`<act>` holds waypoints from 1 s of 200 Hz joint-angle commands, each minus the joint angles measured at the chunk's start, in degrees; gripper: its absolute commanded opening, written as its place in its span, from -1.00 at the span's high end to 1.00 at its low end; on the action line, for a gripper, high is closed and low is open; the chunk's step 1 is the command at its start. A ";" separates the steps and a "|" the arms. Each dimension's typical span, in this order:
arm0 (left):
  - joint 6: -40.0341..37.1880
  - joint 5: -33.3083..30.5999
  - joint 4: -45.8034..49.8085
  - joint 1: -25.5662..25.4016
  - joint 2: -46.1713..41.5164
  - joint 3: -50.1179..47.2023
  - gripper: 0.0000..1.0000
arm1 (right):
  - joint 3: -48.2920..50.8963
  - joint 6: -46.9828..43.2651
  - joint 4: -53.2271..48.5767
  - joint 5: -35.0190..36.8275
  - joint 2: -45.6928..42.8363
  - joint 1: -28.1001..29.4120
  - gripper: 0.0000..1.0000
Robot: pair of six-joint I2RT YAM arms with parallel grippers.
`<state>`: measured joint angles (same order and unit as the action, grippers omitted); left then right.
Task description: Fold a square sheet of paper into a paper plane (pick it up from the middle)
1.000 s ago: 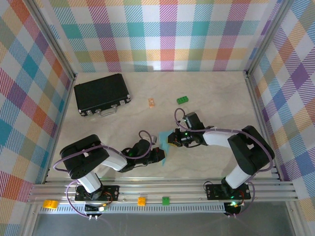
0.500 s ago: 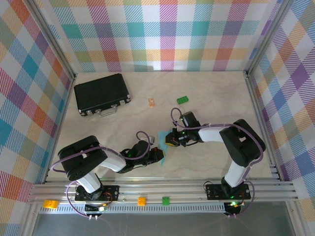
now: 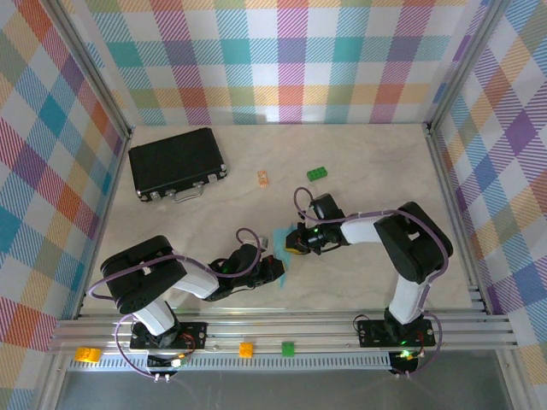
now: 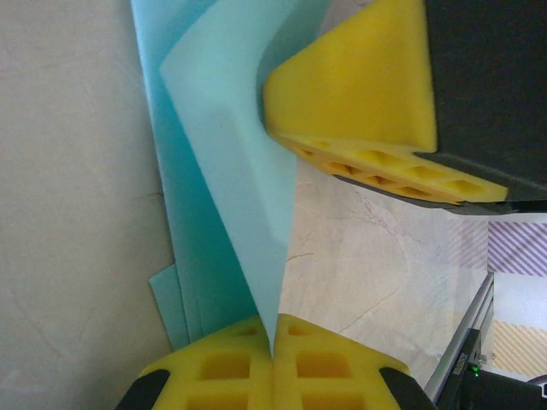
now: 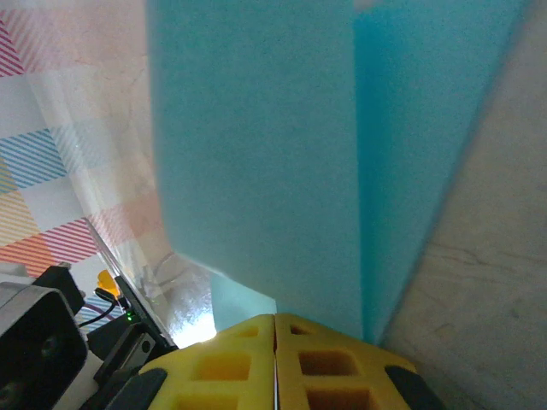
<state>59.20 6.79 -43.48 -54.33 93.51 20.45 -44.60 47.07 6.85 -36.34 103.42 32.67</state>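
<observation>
Left claw (image 4: 273,337) is pinching an edge of the light blue paper sheet (image 4: 224,162); right claw (image 5: 275,329) is clamped onto it from the opposite side. I see one flap lifted between both claws, rest flat on the table (image 3: 376,179), centre-front, well apart from the black case (image 3: 176,162).

My left arm (image 3: 192,284) and right arm (image 3: 363,231) are white tubes linked by bulky black joints, each trailing a looping grey-purple cable (image 3: 241,231). Black base plates (image 3: 373,330) sit by small green lights (image 3: 402,352). On my left gripper (image 4: 273,350) and right gripper (image 5: 275,331) the pads (image 4: 226,367) are bright yellow, moulded with square hollows, set in rounded black housings.
</observation>
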 commanded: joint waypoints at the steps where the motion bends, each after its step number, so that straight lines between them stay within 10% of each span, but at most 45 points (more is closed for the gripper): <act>1: 0.22 -2.88 12.05 0.01 2.36 -2.21 1.00 | -1.17 -1.71 -1.10 -0.17 1.24 -0.01 0.82; 200: -6.46 4.41 20.90 -0.52 -14.03 -0.61 0.55 | -3.74 -5.10 -15.51 12.77 2.97 2.48 0.87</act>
<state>55.02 8.91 -26.79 -54.46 82.02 19.73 -49.25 42.57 -2.72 -29.58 104.05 34.98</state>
